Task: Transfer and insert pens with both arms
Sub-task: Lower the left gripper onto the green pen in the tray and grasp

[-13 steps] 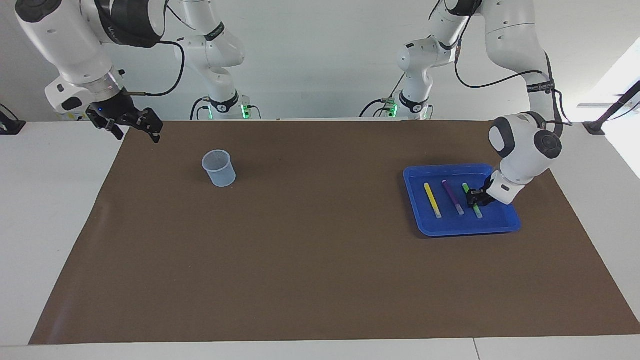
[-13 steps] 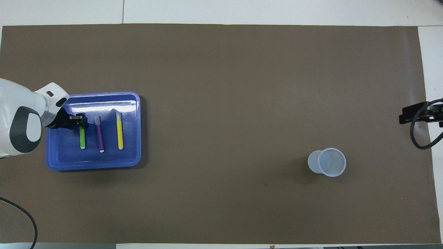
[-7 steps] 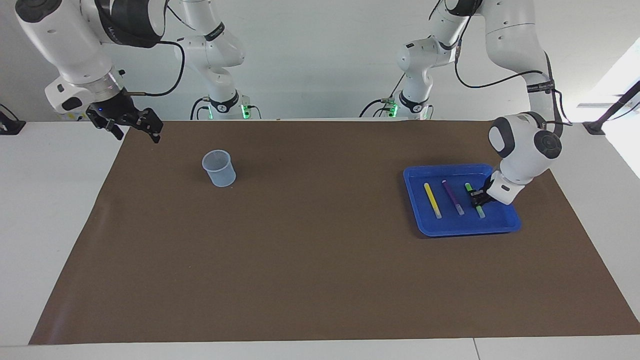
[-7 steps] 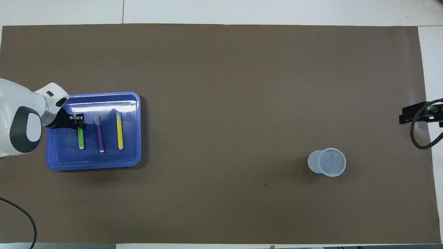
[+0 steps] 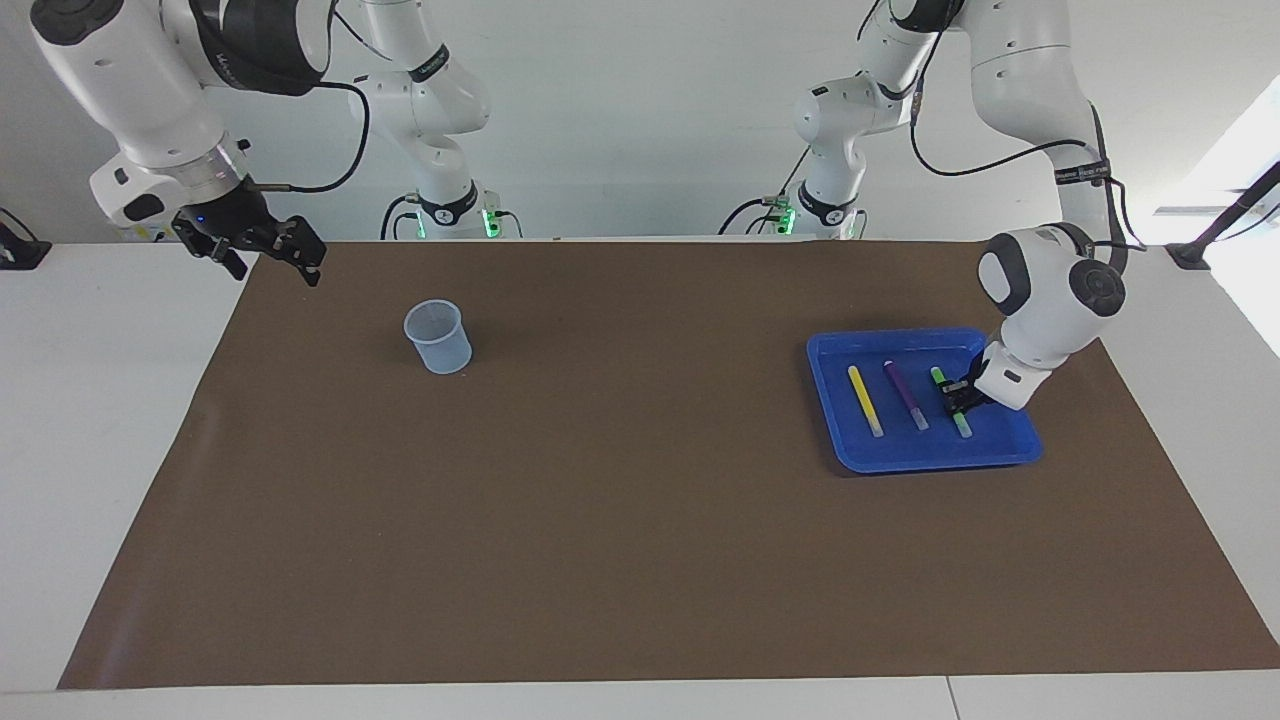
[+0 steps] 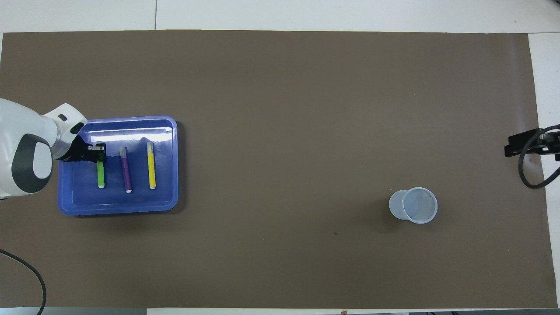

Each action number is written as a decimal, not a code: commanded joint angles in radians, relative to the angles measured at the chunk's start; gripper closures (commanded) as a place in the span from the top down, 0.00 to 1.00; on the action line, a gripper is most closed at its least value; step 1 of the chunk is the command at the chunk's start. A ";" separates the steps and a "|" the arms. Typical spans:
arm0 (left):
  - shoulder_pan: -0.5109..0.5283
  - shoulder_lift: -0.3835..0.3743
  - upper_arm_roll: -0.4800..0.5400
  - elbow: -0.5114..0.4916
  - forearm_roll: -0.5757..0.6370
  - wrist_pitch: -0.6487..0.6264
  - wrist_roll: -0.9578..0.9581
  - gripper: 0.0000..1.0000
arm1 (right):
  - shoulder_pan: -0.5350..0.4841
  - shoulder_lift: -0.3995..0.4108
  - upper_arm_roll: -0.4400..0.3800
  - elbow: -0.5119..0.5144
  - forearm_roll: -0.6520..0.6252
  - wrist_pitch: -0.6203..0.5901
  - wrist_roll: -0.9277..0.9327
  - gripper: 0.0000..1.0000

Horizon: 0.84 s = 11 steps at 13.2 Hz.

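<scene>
**Left claw takes the green pen**

The left claw is down in the blue tray, apparently pinching the green pen, which lies beside the purple pen and yellow pen. The right claw waits, spread, over the surface's edge near the cup. Next, likely: a clean lift, then a handover.
</scene>
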 commanded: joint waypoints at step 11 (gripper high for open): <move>-0.116 -0.026 -0.133 0.397 -0.089 -0.556 -0.471 0.00 | 0.002 -0.015 0.002 -0.013 0.025 -0.016 -0.032 1.00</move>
